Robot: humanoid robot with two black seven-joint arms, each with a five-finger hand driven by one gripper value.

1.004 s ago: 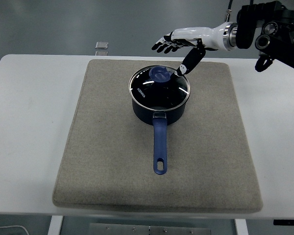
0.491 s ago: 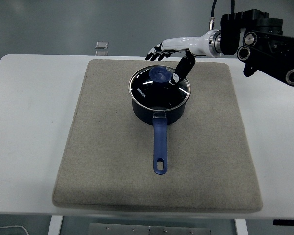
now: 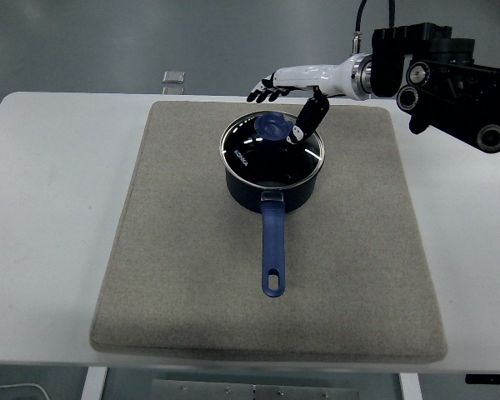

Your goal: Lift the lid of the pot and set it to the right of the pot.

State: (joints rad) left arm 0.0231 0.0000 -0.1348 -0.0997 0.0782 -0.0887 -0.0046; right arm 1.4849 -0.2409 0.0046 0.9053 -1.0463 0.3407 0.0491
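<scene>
A dark blue pot [image 3: 271, 171] stands on the far centre of a grey felt mat [image 3: 192, 275] that covers most of the white desk [image 3: 42, 208]. White lettering is printed on the left part of the glass lid, just inside the rim; it appears to read "KONKA", though the print is small and not certain. The glass pot lid [image 3: 258, 154] sits seated on the pot, level, with its round blue knob [image 3: 272, 127] toward the far side of the lid. The pot's blue handle [image 3: 272, 246] runs straight from the pot toward the near edge of the desk and ends in a hanging slot. The right hand [image 3: 293, 92], white-backed with black fingertips, comes in from the right and hangs over the far rim of the pot. Its fingers [image 3: 262, 87] are spread apart and extended to the left beyond the pot, holding nothing, while the thumb [image 3: 307, 118] points down to the right of the knob, its tip at or just above the lid glass; whether it touches cannot be told. The black arm housing [image 3: 433, 79] with its cables lies beyond the pot to the right, over the far right corner of the mat. A small grey rectangular object [image 3: 173, 77] is past the desk's far edge, beyond the pot and to its left, off the mat's far edge; any marking on it is too small to read. The mat surface to the right of the pot carries no object.
</scene>
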